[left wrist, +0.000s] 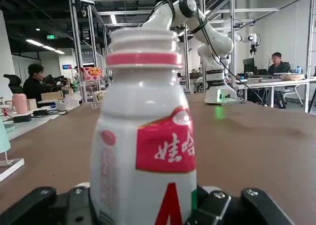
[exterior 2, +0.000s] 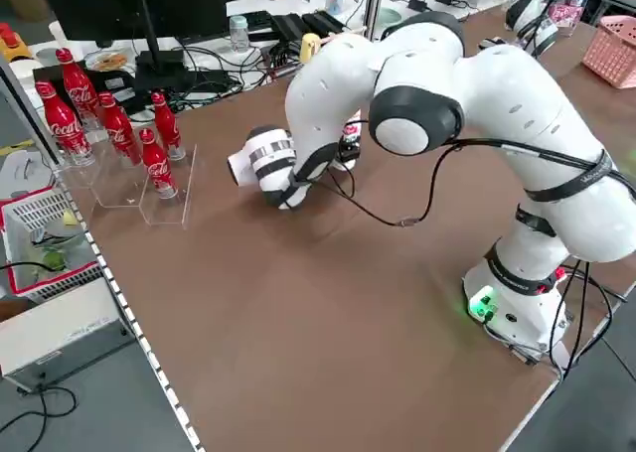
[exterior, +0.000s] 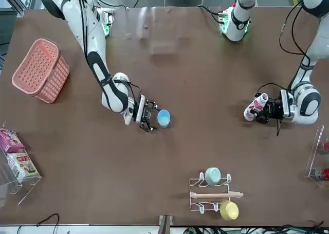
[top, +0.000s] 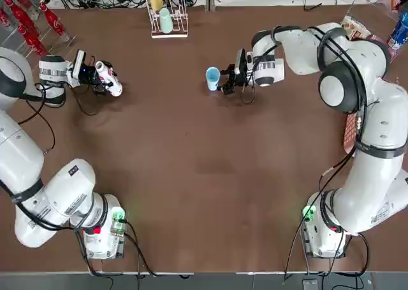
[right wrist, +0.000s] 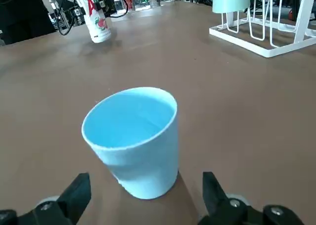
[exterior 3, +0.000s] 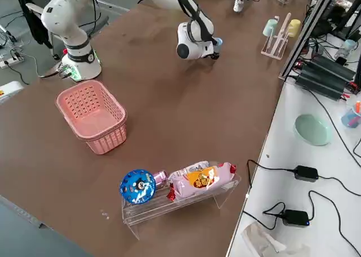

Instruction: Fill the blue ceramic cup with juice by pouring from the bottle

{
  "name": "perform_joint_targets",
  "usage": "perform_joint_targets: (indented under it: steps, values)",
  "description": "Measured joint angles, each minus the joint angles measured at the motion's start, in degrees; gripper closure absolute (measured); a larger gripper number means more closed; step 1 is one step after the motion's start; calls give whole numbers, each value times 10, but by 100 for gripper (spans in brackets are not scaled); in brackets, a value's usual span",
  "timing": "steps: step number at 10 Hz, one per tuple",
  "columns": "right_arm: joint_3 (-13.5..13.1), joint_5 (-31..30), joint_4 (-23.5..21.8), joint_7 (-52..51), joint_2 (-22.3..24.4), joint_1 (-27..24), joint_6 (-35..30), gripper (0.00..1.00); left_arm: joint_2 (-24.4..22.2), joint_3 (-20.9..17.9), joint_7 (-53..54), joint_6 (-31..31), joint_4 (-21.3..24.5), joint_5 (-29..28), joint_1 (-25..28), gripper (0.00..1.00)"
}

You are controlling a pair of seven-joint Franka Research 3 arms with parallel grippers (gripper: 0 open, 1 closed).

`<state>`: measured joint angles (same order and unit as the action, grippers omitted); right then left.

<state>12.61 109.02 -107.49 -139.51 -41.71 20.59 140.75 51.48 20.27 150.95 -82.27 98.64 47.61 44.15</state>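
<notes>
Blue ceramic cup [right wrist: 134, 138] sits empty; capped bottle [left wrist: 145, 136] stands between left tool [top: 102, 78] fingers.

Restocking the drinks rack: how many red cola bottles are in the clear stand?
4 in the left side view: one at the back, two in the middle, one in front. Others may be hidden; the top view cuts them off.

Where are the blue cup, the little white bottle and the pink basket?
Blue cup [right wrist: 132, 141]: right wrist view, on its outer wall.
Bottle [left wrist: 145, 136]: left wrist view, on its body beside the red label.
Basket [exterior 3: 93, 117]: right side view, on its rim.
</notes>
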Motion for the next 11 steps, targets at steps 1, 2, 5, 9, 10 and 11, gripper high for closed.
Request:
perform_joint_targets:
  steps: [1, 2, 5, 9, 10, 11]
  values:
    - [0, 0, -2, 0, 1, -1, 0, 0, 0, 0, 0, -2, -1, 0, 0, 50]
    - [0, 0, -6, 0, 6, -3, 0, 0, 0, 0, 0, -3, -2, 0, 0, 48]
    - [0, -4, -42, -2, 50, -31, -5, 0, 6, 0, 0, -7, -2, 0, 0, 48]
    - [0, -88, -76, 0, 123, -87, -5, 0, 20, -1, 0, -9, -4, 0, 1, 47]
    - [-1, -130, -77, 10, 133, -98, -3, 0, 20, -1, 0, -9, -5, 0, 1, 44]
    - [-2, -180, -74, 35, 145, -110, 2, 0, 20, -1, 0, -9, -6, 0, 1, 41]
